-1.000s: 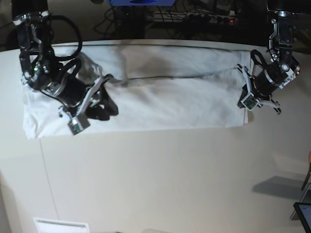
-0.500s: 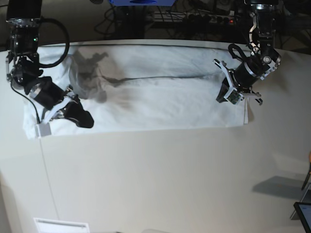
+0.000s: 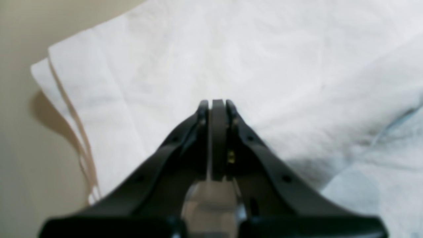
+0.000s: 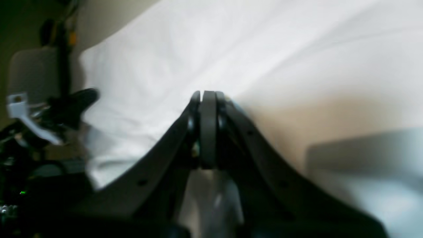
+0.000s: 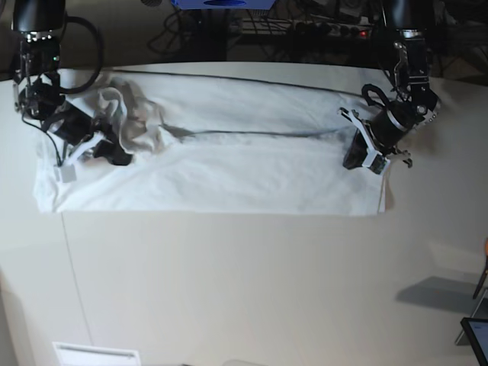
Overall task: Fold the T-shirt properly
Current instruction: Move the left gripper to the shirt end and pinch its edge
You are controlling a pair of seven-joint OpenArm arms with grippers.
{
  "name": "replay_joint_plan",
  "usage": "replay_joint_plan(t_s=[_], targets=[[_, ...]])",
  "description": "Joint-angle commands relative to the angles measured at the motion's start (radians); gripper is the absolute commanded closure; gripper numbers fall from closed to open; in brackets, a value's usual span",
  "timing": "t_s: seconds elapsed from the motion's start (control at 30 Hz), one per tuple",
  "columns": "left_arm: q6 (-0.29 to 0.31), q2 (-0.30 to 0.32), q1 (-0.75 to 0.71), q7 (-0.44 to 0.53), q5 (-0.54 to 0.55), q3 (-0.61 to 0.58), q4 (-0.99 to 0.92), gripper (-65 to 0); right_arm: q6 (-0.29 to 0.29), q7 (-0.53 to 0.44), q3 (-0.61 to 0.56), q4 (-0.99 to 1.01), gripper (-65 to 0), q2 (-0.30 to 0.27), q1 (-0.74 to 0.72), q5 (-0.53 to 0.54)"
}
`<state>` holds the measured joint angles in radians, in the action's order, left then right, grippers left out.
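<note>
A: 2 pincers are working over the T-shirt [image 5: 229,164], which is lying spread lengthwise on the worktop [image 5: 244,282]. The left pincer [image 5: 358,158] is clenched with nothing caught between its tips, hovering just inside the hem end.

B: And the right pincer [image 5: 114,152]?

A: Clenched too; whether it is pinching cloth, I cannot tell. Bunched fabric is sitting just beyond it.

B: So which step?

A: Likely the lengthwise fold is in hand. Next, I judge, both need firm grips at matching corners. Both arms are reaching down steeply, wrists angled inward.
</note>
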<state>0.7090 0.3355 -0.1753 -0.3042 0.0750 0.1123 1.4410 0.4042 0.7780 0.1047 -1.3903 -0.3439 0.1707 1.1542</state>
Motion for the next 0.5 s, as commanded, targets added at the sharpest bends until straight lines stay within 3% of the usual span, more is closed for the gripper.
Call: replay_joint_plan(t_s=[0.0,0.47], targets=[[-0.011,0.003,0.004,-0.115,-0.109,0.0,-0.021,-2.2,0.014,-0.013,0.002,0.004,-0.7,-0.01,-0.02,-0.006],[-0.011,-0.002,0.023,-0.118,-0.114,0.002,-0.019,-2.2,0.017,0.008,-0.003,0.128,-0.9,0.006,-0.208,-0.23]])
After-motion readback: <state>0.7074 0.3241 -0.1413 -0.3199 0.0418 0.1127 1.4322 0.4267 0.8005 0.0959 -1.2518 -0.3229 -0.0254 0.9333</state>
